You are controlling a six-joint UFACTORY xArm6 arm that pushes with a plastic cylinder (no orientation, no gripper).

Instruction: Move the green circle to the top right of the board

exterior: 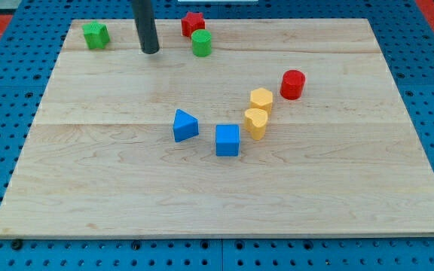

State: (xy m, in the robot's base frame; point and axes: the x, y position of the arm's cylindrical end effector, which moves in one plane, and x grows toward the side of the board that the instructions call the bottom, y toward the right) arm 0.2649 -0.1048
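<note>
The green circle (pixel 201 43) is a short green cylinder near the view's top, left of centre. A red star-like block (pixel 193 23) sits just above it, touching or nearly so. My tip (pixel 150 51) rests on the wooden board (pixel 337 196) to the left of the green circle, with a clear gap between them.
A green angular block (pixel 95 35) lies at the top left. A red cylinder (pixel 293 83) is right of centre. Two yellow blocks (pixel 261 99) (pixel 255 123), a blue cube (pixel 227 140) and a blue triangle (pixel 184 125) sit near the middle. Blue pegboard surrounds the board.
</note>
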